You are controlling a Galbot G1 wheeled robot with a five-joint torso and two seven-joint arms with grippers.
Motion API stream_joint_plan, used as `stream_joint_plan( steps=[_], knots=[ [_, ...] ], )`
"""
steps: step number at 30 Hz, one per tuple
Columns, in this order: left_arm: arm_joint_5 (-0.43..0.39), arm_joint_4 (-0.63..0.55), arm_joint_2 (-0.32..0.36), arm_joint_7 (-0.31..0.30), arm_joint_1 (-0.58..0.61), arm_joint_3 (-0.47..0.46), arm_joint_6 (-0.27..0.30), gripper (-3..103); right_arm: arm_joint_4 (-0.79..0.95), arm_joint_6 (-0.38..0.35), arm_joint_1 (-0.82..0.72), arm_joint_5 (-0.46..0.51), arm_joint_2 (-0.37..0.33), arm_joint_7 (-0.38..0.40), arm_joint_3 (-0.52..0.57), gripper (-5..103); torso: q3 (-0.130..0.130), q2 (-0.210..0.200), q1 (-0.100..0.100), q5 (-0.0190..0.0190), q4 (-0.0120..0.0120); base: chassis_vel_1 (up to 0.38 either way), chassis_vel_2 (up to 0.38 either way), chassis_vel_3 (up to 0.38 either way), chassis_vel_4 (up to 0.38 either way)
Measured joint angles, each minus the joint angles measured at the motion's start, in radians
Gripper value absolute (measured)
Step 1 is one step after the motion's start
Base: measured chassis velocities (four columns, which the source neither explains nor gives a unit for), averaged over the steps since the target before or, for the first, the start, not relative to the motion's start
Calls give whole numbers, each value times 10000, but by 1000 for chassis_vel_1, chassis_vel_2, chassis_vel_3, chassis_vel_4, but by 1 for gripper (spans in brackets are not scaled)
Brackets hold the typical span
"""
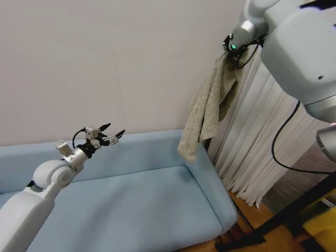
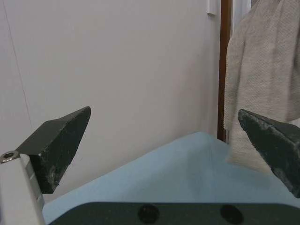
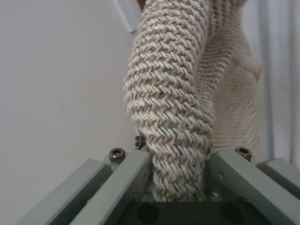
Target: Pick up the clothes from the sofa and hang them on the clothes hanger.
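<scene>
Right gripper (image 3: 180,160) clamped on knit garment (image 1: 206,110) beside curtain (image 1: 257,157), left gripper (image 1: 114,134) apart over sofa (image 1: 136,210)

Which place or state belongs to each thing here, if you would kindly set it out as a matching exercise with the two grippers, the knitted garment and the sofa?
Things:
1. left gripper
2. right gripper
3. knitted garment
4. sofa

Places and states:
A. light blue, standing against the wall
B. open and holding nothing, above the seat
C. raised high, shut on the knit
D. beige, hanging down in folds

Pairs: 1-B, 2-C, 3-D, 4-A
</scene>
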Motion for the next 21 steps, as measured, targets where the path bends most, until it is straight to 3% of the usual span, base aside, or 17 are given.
stream_joint_plan(
  steps=[8, 17, 21],
  knots=[
    [101, 193, -307, 284, -22, 44, -113, 100, -1227, -539, -185, -1541, -54, -1219, -256, 3, 0, 0, -2, -6, 3, 0, 0, 0, 0],
    [384, 598, -683, 516, -94, 238, -203, 100, -3561, -857, -112, -3334, 673, -2631, -186, 3, 0, 0, -1, -11, 7, 0, 0, 0, 0],
    [470, 719, -775, 560, -179, 335, -205, 100, -4244, -906, -102, -3607, 800, -2980, -18, 3, -1, 1, -2, -9, -1, 0, 0, 0, 0]
  ],
)
